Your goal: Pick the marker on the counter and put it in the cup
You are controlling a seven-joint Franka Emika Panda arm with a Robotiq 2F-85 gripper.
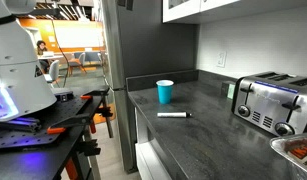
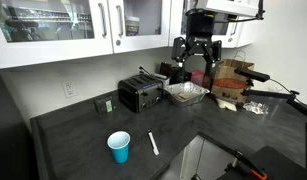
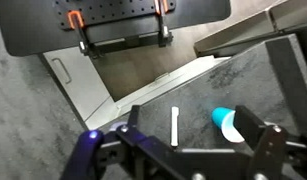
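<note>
The marker [image 1: 174, 115] lies flat on the dark grey counter [image 1: 208, 120], near its front edge; it also shows in an exterior view [image 2: 152, 143] and in the wrist view [image 3: 175, 126]. The blue cup [image 1: 165, 91] with a white rim stands upright just beside it, also seen in an exterior view [image 2: 118, 147] and in the wrist view [image 3: 229, 122]. My gripper [image 2: 194, 60] hangs high above the counter, far from both, open and empty. In the wrist view its fingers [image 3: 198, 125] frame the marker and cup far below.
A silver toaster [image 1: 270, 102] stands at the back of the counter, also in an exterior view [image 2: 140, 93]. A metal tray [image 2: 185, 94] and boxes [image 2: 228, 85] sit further along. White cabinets [image 2: 73, 25] hang above. A small green thing [image 1: 231, 90] sits near the toaster.
</note>
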